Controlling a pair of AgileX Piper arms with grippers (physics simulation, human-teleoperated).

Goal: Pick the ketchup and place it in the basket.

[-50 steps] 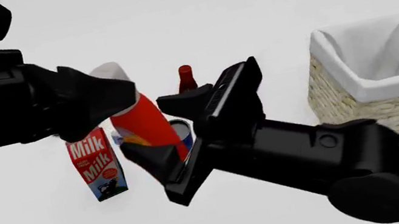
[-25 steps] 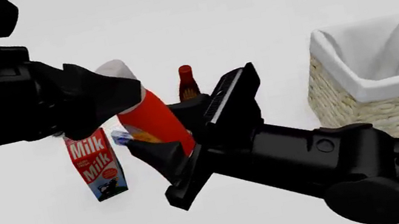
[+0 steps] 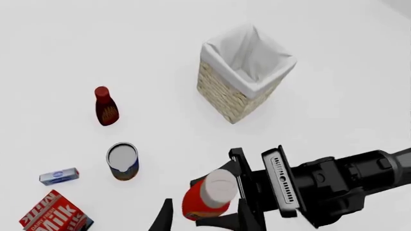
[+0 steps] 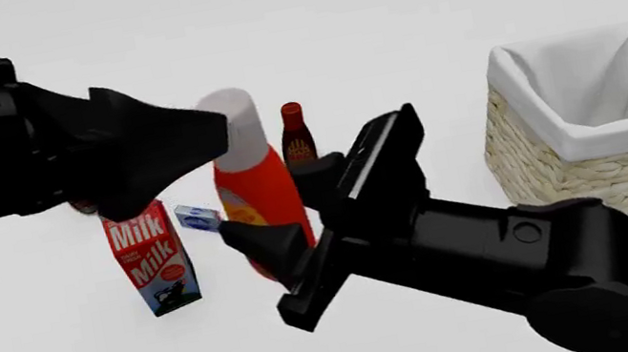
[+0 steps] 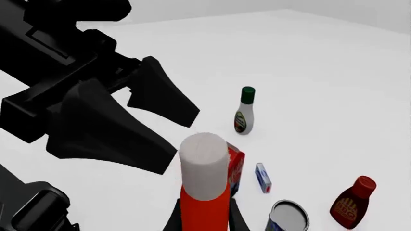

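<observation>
While the left gripper [image 4: 276, 217] pinches the ketchup [image 4: 258, 186] upright at centre frame, right gripper [image 4: 161, 150] spread open beside its cap, basket [image 4: 600, 150] at right edge.

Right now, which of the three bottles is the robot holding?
The tall red-orange plastic ketchup bottle with a pale cap, gripped by the left end effector. The small dark-red bottle and white green-capped bottle stand alone.

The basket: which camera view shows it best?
The left wrist view: the whole basket shows, with wicker walls and white lining. The front view crops it at the frame's right edge. The right wrist view misses it.
</observation>
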